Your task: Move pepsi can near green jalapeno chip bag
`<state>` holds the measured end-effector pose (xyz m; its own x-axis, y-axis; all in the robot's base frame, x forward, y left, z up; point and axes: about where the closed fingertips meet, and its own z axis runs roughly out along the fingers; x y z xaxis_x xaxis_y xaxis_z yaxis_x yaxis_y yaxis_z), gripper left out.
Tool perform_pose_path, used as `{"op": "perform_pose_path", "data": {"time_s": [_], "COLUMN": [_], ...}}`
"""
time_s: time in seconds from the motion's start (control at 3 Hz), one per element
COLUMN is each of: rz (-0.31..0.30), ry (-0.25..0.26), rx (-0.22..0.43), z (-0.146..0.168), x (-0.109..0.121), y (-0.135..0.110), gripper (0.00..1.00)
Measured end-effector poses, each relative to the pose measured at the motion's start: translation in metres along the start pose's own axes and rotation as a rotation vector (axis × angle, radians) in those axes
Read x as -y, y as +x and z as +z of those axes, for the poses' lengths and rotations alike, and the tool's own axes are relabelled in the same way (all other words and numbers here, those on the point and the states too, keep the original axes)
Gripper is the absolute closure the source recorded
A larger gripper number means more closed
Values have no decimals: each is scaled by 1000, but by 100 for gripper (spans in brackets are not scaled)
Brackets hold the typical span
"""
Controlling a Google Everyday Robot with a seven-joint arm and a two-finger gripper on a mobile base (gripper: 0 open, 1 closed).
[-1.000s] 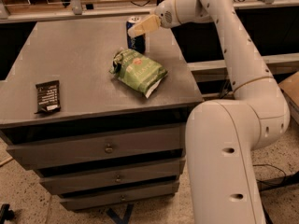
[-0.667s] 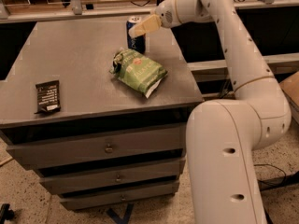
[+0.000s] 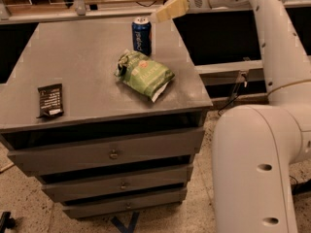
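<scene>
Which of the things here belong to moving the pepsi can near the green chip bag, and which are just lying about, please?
Part of the job:
pepsi can, upright toward the back of the table
green jalapeno chip bag, lying just in front of it
gripper, up beside the can's top

Lying about:
black wrapper, flat near the left front corner

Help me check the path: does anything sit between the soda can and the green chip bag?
Nothing visible does. The can stands just behind the chip bag, with no tabletop showing between them. The hand hangs by the can's top, on its right in the view.
</scene>
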<state>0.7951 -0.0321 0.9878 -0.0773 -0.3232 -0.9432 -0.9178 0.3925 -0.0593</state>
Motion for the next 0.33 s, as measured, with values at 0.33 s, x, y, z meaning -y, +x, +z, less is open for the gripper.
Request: {"op": "perform_pose_path", "data": {"time_s": [0.33], "rz": [-1], "ry": [1], "rx": [0], "z": [-1], "x": [0], "y": [0], "gripper": [0]}}
